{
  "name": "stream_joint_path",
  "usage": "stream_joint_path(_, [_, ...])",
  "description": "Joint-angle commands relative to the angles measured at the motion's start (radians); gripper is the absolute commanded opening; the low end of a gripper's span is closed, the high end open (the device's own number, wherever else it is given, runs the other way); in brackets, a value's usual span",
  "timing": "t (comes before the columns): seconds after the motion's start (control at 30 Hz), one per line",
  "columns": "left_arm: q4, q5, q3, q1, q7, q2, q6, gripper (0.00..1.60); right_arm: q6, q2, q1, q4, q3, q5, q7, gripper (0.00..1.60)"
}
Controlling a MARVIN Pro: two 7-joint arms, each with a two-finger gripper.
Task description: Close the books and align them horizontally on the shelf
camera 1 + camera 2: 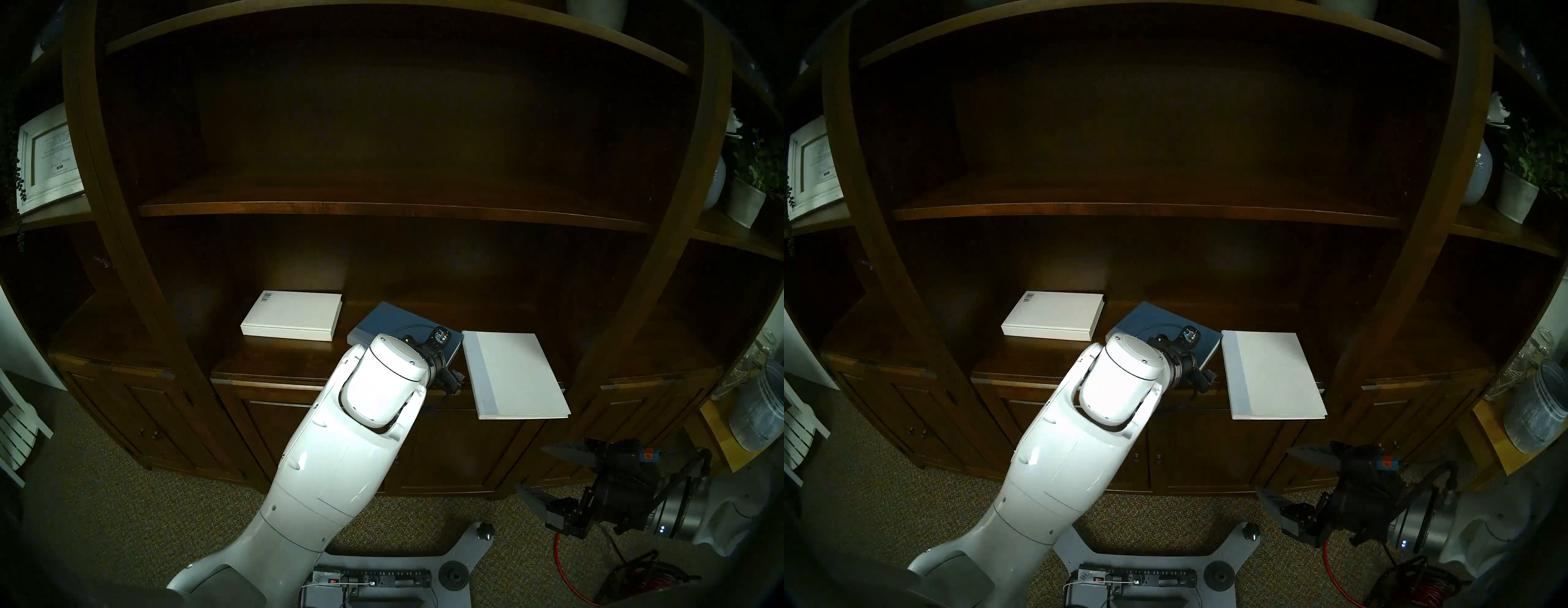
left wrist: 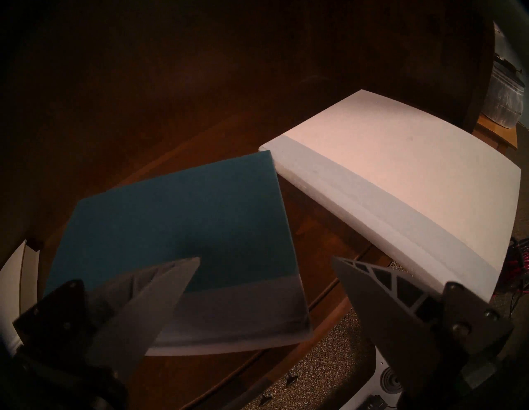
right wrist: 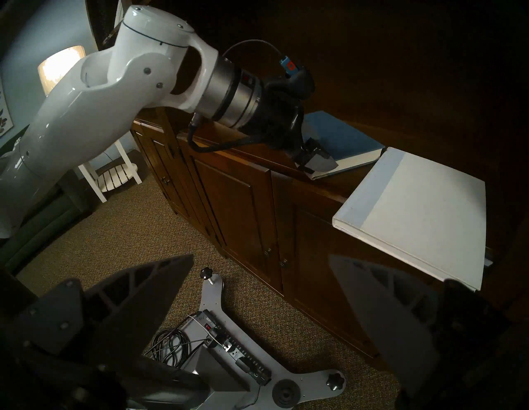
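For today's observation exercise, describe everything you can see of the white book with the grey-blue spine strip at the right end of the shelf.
The white book with the grey-blue spine strip is a closed, flat hardcover with a matte white cover and the strip along its left edge. It lies on the shelf, rightmost of three, its near end hanging out past the shelf's front edge. The blue book lies close beside its far left corner; contact is unclear. No gripper touches it.
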Motion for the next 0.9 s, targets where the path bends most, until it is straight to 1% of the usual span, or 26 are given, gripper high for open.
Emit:
stream_joint_path(0.0, [0.044, -0.008, 0.003, -0.113, 0.039, -0.061, -0.022, 1.6, -0.016, 0.003, 0.008, -0.004, 0.0, -0.002, -0.002, 1.6])
stream_joint_path(0.33, [0.186, -0.026, -0.012, -0.184, 0.113, -0.104, -0.043, 1.6, -0.016, 0.003, 0.008, -0.004, 0.0, -0.003, -0.003, 1.6])
stream_joint_path(0.47, [0.222, -0.039, -0.025, -0.205, 0.146, -0.116, -0.044, 1.6, -0.016, 0.003, 0.008, -0.004, 0.0, -0.004, -0.004, 1.6])
stream_joint_path(0.67, [0.277, -0.059, -0.067, -0.241, 0.207, -0.149, -0.04, 1.6, -0.015, 0.003, 0.007, -0.004, 0.0, -0.004, -0.004, 1.6])
stream_joint_path(0.87, [0.35, -0.073, -0.125, -0.277, 0.266, -0.184, -0.046, 1.6, -0.014, 0.003, 0.007, -0.004, 0.0, -0.005, -0.005, 1.6])
